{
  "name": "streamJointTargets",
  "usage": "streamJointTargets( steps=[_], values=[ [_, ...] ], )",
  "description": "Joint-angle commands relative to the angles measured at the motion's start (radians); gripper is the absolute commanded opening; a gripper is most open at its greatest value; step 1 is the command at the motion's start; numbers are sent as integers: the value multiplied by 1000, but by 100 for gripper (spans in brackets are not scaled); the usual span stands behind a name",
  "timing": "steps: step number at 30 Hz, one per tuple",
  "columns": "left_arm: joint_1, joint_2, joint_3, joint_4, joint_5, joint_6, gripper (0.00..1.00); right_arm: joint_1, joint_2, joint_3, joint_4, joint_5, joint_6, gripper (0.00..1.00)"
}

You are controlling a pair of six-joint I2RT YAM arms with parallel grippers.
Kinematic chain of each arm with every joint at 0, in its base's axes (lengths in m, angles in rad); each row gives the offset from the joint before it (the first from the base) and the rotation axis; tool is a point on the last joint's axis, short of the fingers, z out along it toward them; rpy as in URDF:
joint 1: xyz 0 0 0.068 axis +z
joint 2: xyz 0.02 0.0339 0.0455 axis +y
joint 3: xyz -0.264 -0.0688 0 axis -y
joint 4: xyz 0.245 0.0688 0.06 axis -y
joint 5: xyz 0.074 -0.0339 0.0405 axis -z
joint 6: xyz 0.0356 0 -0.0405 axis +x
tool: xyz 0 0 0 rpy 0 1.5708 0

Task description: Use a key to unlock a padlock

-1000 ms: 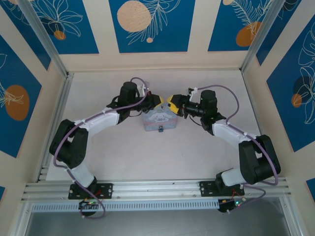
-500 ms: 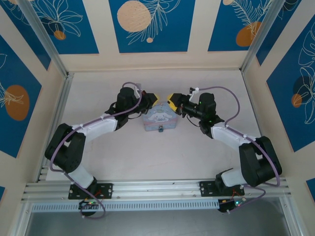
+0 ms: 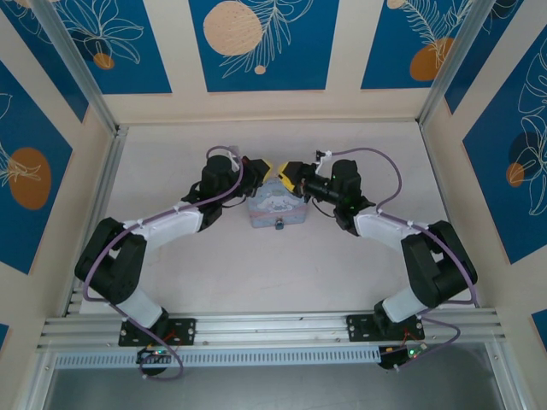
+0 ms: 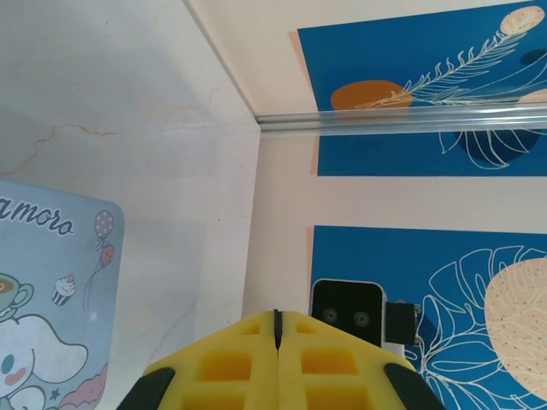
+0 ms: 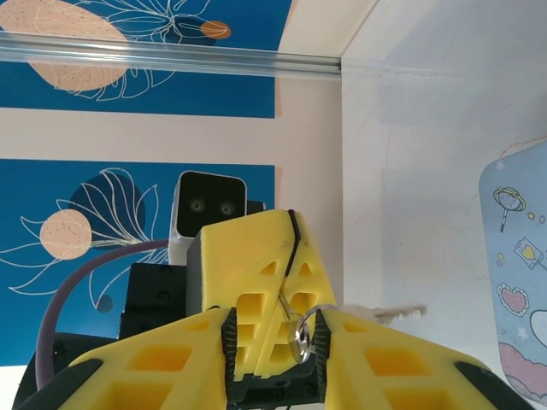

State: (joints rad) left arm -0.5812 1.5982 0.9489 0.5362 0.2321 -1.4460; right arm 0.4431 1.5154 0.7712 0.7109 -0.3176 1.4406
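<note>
The pastel blue tin (image 3: 275,205) sits mid-table, with the tiny dark padlock (image 3: 279,226) at its near edge. My left gripper (image 3: 265,167) hovers just behind the tin's far left corner, fingers pressed together (image 4: 276,314). In the right wrist view those shut fingers (image 5: 256,256) pinch a thin metal strip that carries a silver ring (image 5: 301,335). A pale key (image 5: 402,313) hangs from the ring toward the table. My right gripper (image 3: 285,173) faces the left one, its jaws (image 5: 274,314) apart around the left fingertips and the ring.
Tin's printed lid edges show in both wrist views (image 4: 43,316) (image 5: 517,282). The back wall with blue panels (image 3: 256,43) and an aluminium rail (image 4: 402,122) stands close behind the grippers. Side walls frame the white table (image 3: 342,265).
Both grippers have shifted left and slightly back, from above the tin toward its far left corner. The right jaws have narrowed around the left fingertips. The left gripper stays shut.
</note>
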Motion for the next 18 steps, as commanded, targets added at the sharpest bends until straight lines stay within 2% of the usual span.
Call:
streamJointTargets(
  steps=[1,12,18],
  values=[
    [-14,-27,-12,43,-23,-15,0,11,17,31,36,8,3,33],
    [-16,-30,-13,44,-32,-14,0,14,42,43,47,-6,8,32],
    [-17,-37,-14,31,-37,-7,0,-1,-2,11,25,-10,3,31]
  ],
)
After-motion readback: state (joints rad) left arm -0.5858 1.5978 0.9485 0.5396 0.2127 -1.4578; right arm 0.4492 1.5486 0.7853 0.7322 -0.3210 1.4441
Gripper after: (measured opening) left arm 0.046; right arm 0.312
